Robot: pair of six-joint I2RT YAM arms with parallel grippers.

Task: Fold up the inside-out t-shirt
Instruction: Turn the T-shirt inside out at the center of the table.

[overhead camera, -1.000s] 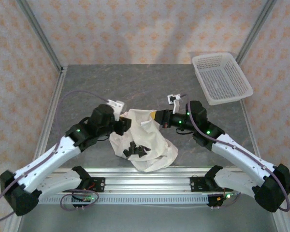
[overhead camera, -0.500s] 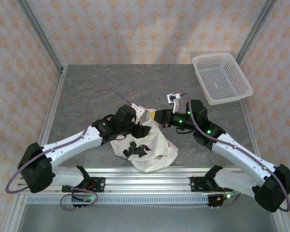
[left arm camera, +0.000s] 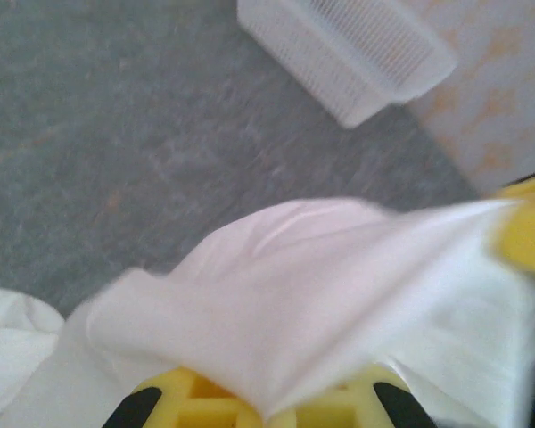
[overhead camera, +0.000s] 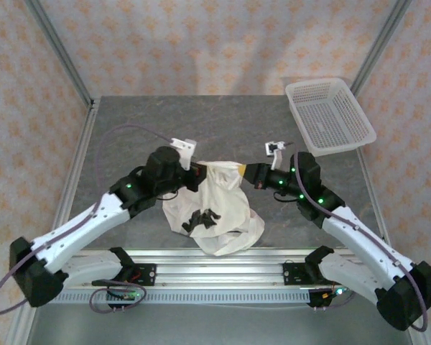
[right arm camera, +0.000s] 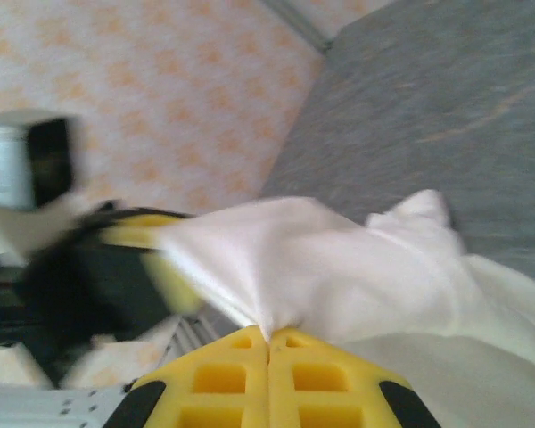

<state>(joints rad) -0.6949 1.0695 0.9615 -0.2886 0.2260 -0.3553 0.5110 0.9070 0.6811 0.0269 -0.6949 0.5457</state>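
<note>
Left gripper [overhead camera: 195, 175] has just closed on the t-shirt [overhead camera: 217, 201] again, opposite the right gripper [overhead camera: 248, 173], which is also clamping cloth. The shirt sits bunched by the surface's [overhead camera: 129, 136] near edge, probably ready for spreading.

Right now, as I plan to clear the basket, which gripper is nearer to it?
Right. The right gripper, shut on the t-shirt, sits left of the basket, toward the near edge; the left gripper holds the t-shirt farther left.
</note>
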